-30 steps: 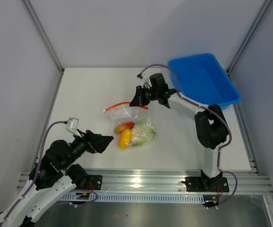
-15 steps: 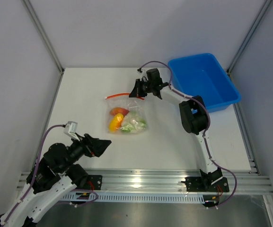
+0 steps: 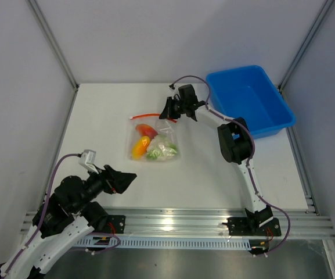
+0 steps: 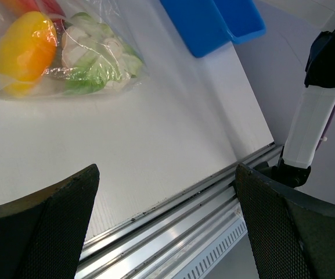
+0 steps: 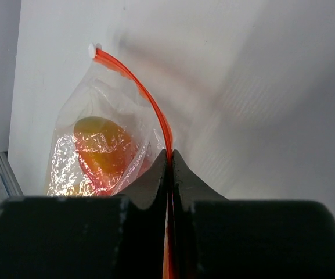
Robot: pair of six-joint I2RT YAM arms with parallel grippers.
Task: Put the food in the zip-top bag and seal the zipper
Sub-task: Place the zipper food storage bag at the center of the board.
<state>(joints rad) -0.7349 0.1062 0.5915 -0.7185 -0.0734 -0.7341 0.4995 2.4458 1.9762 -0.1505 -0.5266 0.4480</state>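
Observation:
The clear zip-top bag [image 3: 151, 139] lies on the white table with the food inside: a yellow-orange piece [image 3: 139, 148], a red-orange piece [image 3: 147, 130] and a white-and-green cauliflower lump [image 3: 161, 150]. Its orange-red zipper [image 3: 150, 117] runs along the far edge. My right gripper [image 3: 169, 111] is shut on the zipper's right end; in the right wrist view the strip [image 5: 145, 99] runs out from between the closed fingertips [image 5: 168, 156]. My left gripper [image 3: 128, 176] is open and empty near the front left, with the bag [image 4: 68, 55] ahead of it.
A blue plastic bin [image 3: 249, 99] stands at the back right, also seen in the left wrist view [image 4: 213, 23]. The aluminium rail [image 3: 173, 221] runs along the table's front edge. Grey walls enclose the sides and back.
My right gripper has pulled the bag by its zipper toward the back left; the bag and food slid away from the front. My left gripper drew back slightly toward the front.

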